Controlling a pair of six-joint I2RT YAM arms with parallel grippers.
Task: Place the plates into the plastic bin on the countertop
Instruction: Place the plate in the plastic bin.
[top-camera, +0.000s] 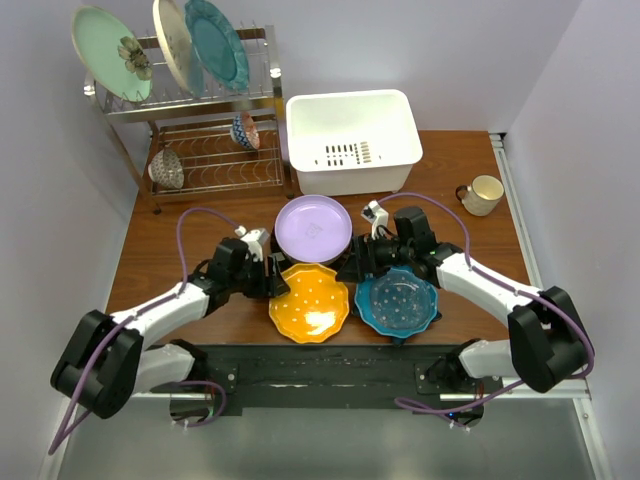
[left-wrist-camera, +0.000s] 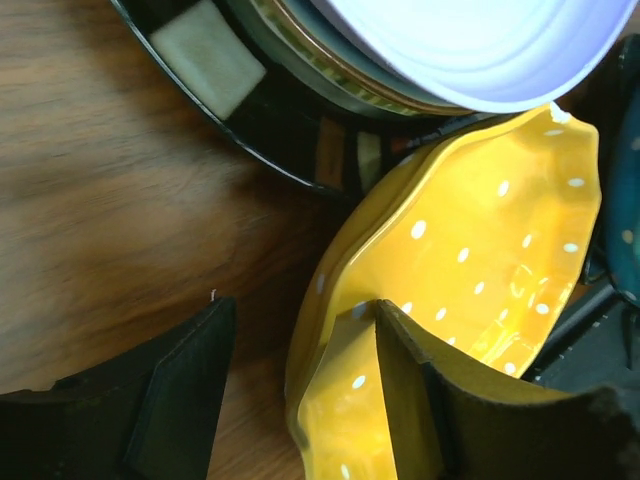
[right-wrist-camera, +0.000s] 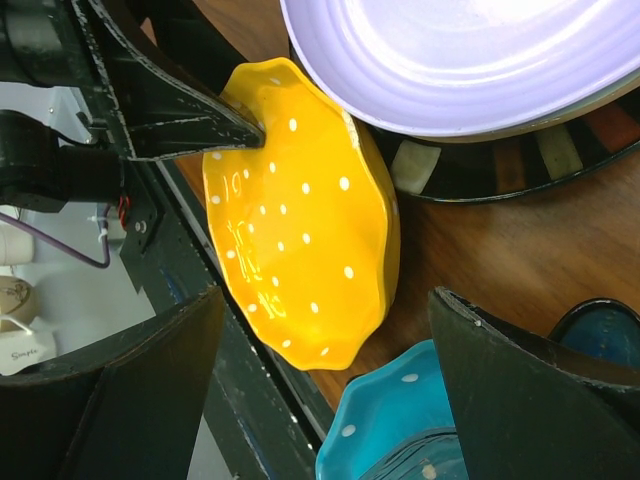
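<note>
Fingers (left-wrist-camera: 180, 400) of my left gripper (left-wrist-camera: 300, 335) stand apart astride the left rim of the orange plate (left-wrist-camera: 480, 250), one outside over the countertop (left-wrist-camera: 100, 200), one over the dotted inside, not closed on it. My right gripper (right-wrist-camera: 328, 300) gapes wide and holds nothing, with the blue plate (right-wrist-camera: 390, 420) just beside one finger. Its camera shows my left finger touching the orange rim, which the top view blurs. Beyond, the lilac plate (top-camera: 313, 228) lies on a dark-rimmed plate (right-wrist-camera: 480, 160) that shows best in the wrist views. Only the top view shows the plastic bin (top-camera: 320, 160) at the far edge, with no plates in it, and a mint plate (top-camera: 105, 50) standing in the wire rack (top-camera: 215, 160).
</note>
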